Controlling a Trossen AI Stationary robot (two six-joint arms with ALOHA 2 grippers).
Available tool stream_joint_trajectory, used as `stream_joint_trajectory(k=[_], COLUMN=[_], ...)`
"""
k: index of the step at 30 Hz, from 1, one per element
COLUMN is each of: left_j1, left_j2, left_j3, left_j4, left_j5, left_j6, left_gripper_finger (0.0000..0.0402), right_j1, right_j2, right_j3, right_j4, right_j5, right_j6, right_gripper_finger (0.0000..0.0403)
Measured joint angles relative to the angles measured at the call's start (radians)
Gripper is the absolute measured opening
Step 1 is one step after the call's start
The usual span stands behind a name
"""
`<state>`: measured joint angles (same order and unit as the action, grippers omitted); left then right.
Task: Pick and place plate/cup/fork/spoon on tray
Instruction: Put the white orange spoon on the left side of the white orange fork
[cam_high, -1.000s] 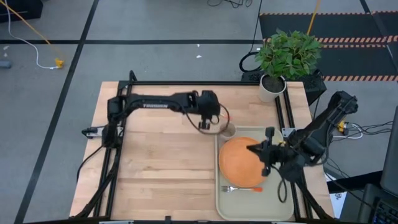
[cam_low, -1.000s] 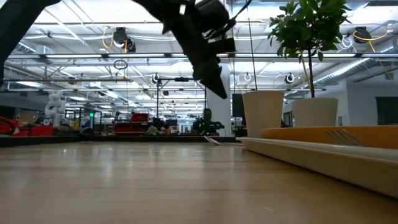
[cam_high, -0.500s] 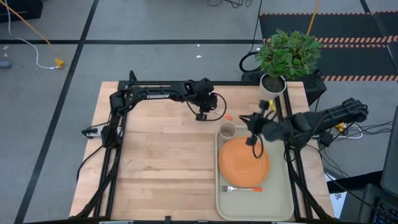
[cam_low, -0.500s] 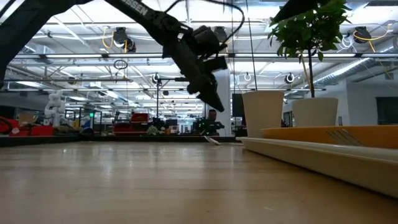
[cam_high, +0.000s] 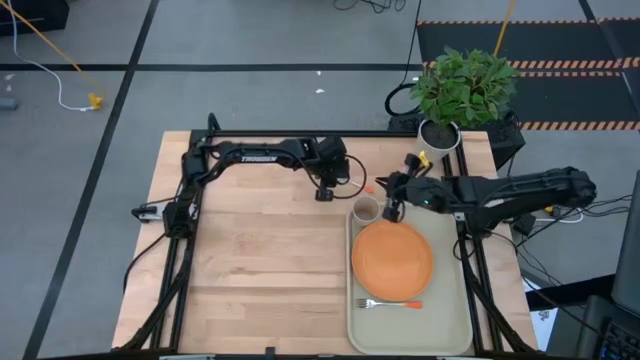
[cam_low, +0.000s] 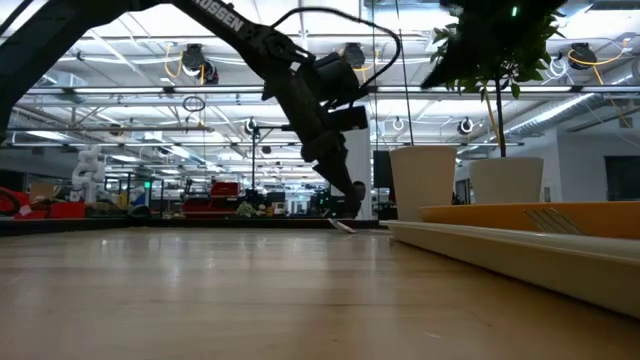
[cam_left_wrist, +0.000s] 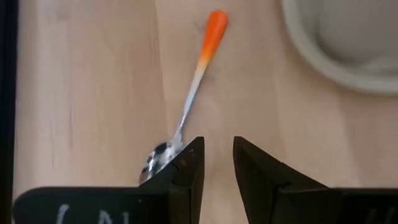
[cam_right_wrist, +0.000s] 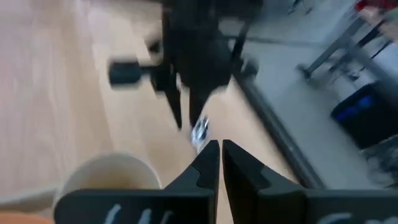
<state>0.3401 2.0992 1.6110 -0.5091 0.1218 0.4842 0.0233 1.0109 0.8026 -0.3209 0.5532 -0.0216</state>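
The spoon (cam_left_wrist: 186, 112) lies flat on the wood beyond the tray's far left corner; only its orange handle end (cam_high: 368, 187) shows in the high view. My left gripper (cam_left_wrist: 219, 143) is low over it and slightly open, with one finger beside the bowl (cam_left_wrist: 155, 158). The tan cup (cam_high: 366, 209) stands in the tray's (cam_high: 458, 330) far left corner. The orange plate (cam_high: 392, 258) and the fork (cam_high: 388, 303) lie on the tray. My right gripper (cam_high: 391, 207) is shut, just right of the cup. My left gripper comes from above, pointing down, with one finger (cam_left_wrist: 186, 165) at the edge of the spoon's bowl; I cannot tell whether it touches. The spoon lies flat on the table.
A white pot with a green plant (cam_high: 437, 140) stands at the table's far right corner, close behind my right arm. Bare wood (cam_high: 260, 270) lies left of the tray. In the low view my left gripper (cam_low: 352, 190) hangs just above the tabletop.
My left gripper has gone down toward the table, onto the spoon. My right arm has swung from over the plate toward the table's far left, and its gripper now stands beside the cup. The cup, plate and fork have stayed put.
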Motion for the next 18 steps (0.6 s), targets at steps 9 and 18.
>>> stream_joint_trajectory(k=[9,18], left_j1=[-0.031,-0.008], left_j2=[-0.094,-0.334], left_j3=[-0.015,-0.342], left_j4=[-0.286,0.015], left_j5=[0.003,0.013], left_j6=[-0.071,-0.096], left_gripper_finger=[0.0088,0.0088], right_j1=[-0.367,-0.567], right_j2=[0.033,0.301], right_j3=[-0.211,-0.235], right_j4=[0.318,0.497], right_j5=[-0.375,-0.628], right_j6=[-0.016,-0.087], right_gripper_finger=[0.0011,0.0028])
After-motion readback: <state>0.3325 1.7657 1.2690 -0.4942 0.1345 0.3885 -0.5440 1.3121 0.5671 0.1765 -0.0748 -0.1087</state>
